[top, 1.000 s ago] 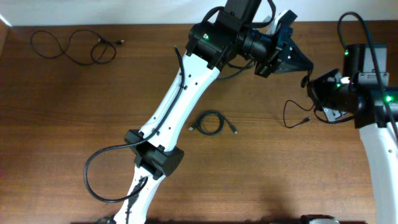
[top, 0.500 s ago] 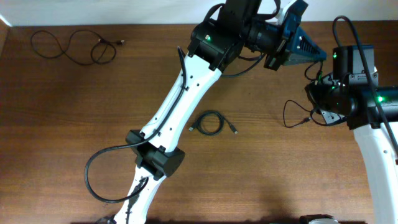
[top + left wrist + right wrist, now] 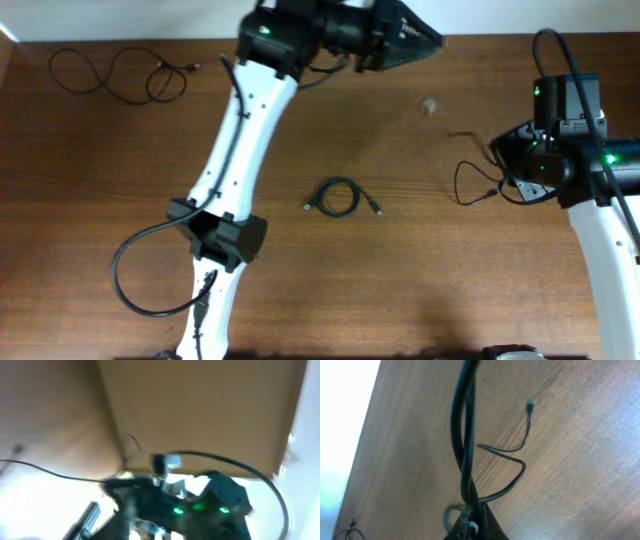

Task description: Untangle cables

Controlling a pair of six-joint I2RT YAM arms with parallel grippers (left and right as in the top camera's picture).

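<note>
Where its fingertips meet at the foot of the wrist view, the right gripper (image 3: 470, 521) is closed tight on the right-hand cable (image 3: 523, 467), partway along it. That thin cord loops out over the table (image 3: 420, 280) to a small free plug (image 3: 531, 406). A thick arm cable (image 3: 462, 435) hangs across the same view. Left gripper (image 3: 425, 42): raised over the table's far edge, blurred, so I cannot tell how its jaws stand. Coiled cable (image 3: 340, 182): mid-table, well apart from both grippers. Loose cable (image 3: 178, 68): sprawled in wavy loops at the far left corner.
</note>
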